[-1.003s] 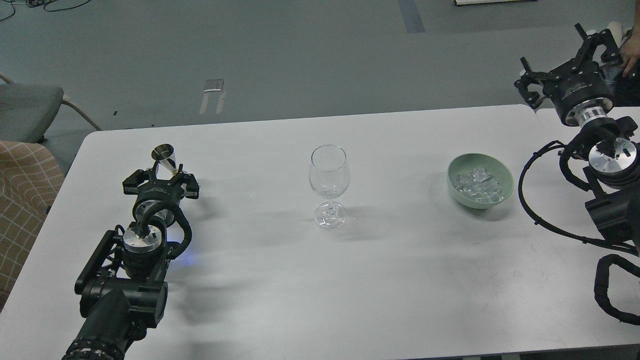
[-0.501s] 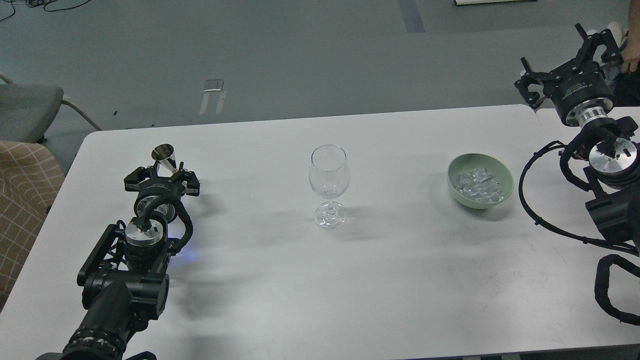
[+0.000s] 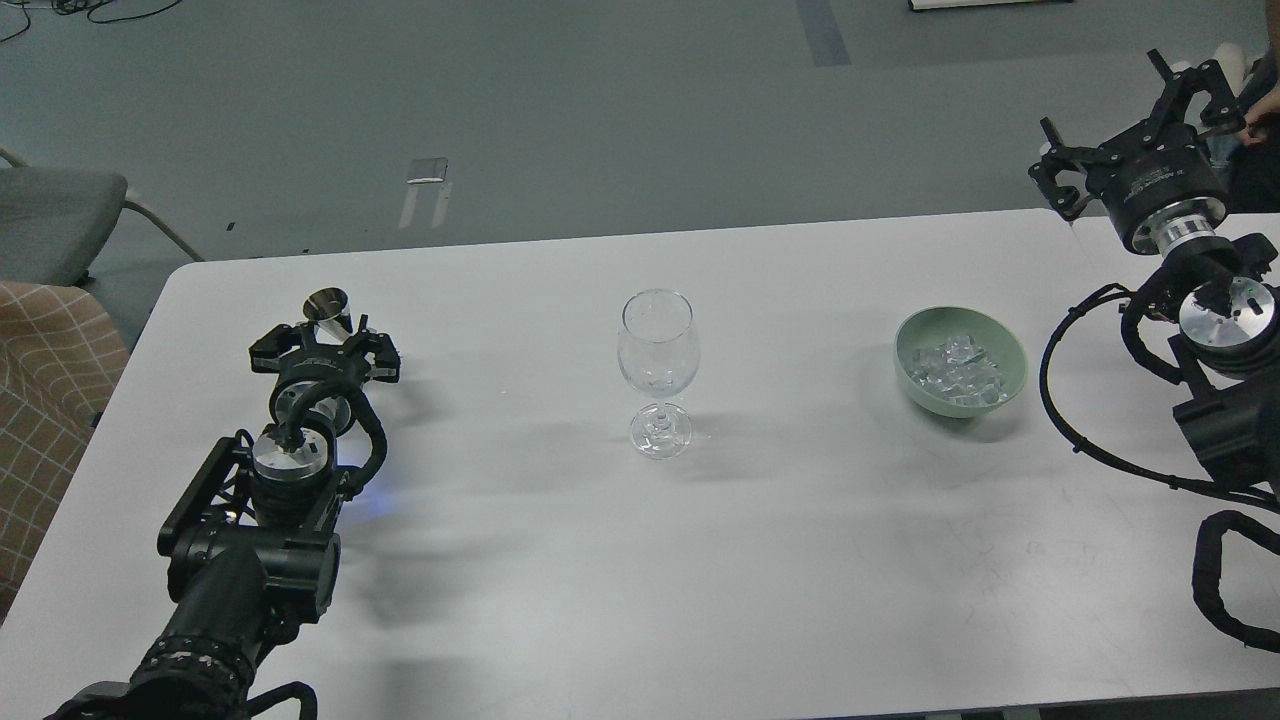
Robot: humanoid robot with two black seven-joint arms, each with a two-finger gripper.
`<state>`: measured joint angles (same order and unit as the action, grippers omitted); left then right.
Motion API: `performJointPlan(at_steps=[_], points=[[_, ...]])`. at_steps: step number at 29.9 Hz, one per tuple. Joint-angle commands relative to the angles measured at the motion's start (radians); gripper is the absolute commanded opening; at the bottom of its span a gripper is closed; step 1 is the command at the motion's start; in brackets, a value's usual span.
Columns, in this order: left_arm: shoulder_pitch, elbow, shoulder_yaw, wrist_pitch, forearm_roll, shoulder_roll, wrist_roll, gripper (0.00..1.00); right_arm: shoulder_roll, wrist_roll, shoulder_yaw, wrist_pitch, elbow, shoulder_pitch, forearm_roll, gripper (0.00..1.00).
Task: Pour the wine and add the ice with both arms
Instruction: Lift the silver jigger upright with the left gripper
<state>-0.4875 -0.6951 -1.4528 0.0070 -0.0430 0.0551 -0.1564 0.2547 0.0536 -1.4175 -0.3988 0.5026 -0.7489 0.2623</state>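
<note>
An empty clear wine glass (image 3: 657,365) stands upright at the table's middle. A pale green bowl (image 3: 1008,352) to its right holds the ice (image 3: 955,372), a heap of small clear chunks. My left gripper (image 3: 326,340) lies low on the table's left with its jaws spread, right in front of a small shiny metal cup (image 3: 327,304). The cup's lower part is hidden behind the gripper. My right gripper (image 3: 1130,110) is raised beyond the table's far right corner, open and empty, well apart from the bowl.
The white table (image 3: 640,560) runs across the view. A grey chair (image 3: 50,215) and a checked cushion (image 3: 45,380) stand at the left edge. A person's hand (image 3: 1262,100) shows at the right edge, next to my right gripper.
My left gripper has crept slightly forward around the metal cup, covering more of it. The hand at the right edge is still there. Glass, bowl and right arm are unmoved.
</note>
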Motion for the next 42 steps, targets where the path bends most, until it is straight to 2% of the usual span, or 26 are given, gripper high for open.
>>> performJointPlan(at_steps=[1,10,18,22,42], points=[[0.0,0.0,0.0,-0.002,0.0,-0.001,0.001,0.48,0.001,0.0,0.0,0.0,-0.001,0.0,0.0,1.0],[0.0,0.002,0.006,-0.033,0.0,0.002,0.002,0.4,0.001,0.0,0.003,0.0,-0.001,0.0,0.0,1.0],[0.0,0.028,0.012,-0.045,0.002,0.002,0.003,0.39,0.001,0.0,0.003,0.0,-0.001,0.0,0.0,1.0],[0.0,0.028,0.012,-0.062,0.002,0.003,0.02,0.39,0.014,0.0,0.003,0.0,0.001,0.005,0.0,1.0],[0.003,0.028,0.011,-0.119,0.002,0.009,0.021,0.37,0.023,0.0,0.005,0.0,0.002,0.01,-0.002,1.0]])
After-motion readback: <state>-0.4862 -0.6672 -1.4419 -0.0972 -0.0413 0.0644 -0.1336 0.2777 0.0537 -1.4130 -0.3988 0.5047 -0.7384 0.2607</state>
